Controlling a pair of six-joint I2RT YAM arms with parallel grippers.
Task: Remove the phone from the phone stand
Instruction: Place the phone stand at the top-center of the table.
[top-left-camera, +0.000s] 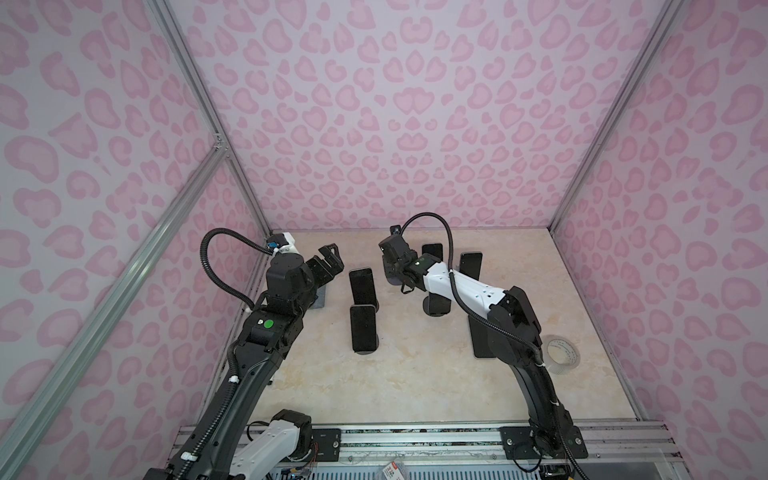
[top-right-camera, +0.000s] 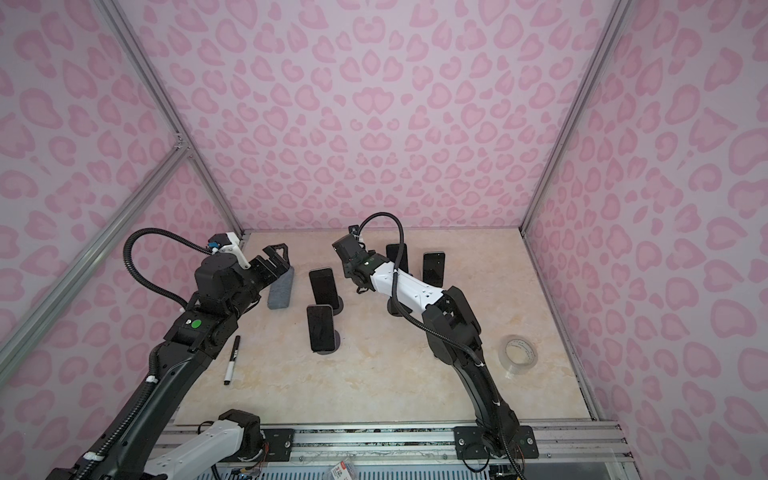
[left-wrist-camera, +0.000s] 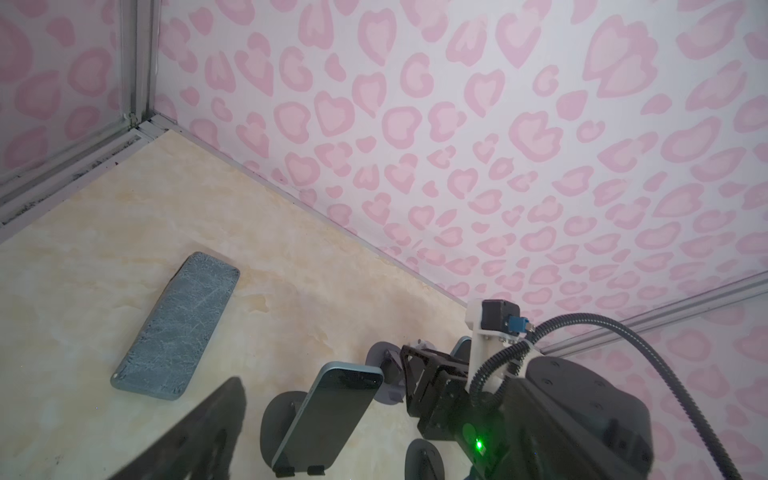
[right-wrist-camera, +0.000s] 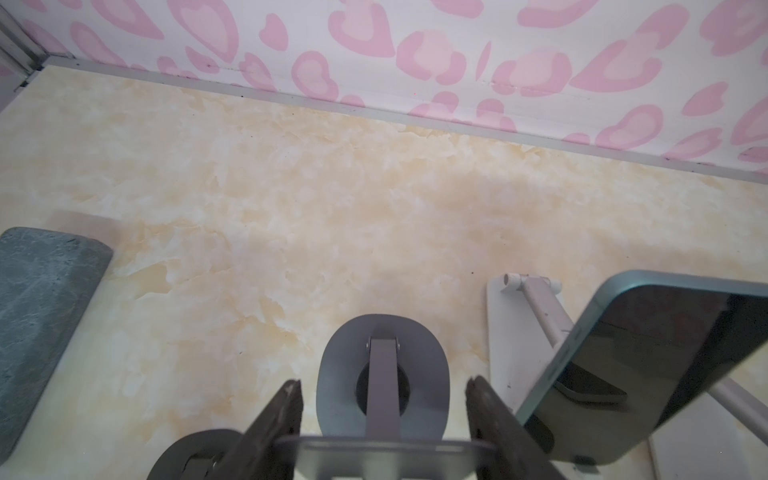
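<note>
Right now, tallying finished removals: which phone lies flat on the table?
The mottled grey phone near the left end effector; the clearly visible others lean on stands.

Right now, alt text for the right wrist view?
The right gripper grips the upper edge of an empty phone stand, its grey oval base just beyond. Beside it a phone leans on a white stand, on a marble-look table.
</note>
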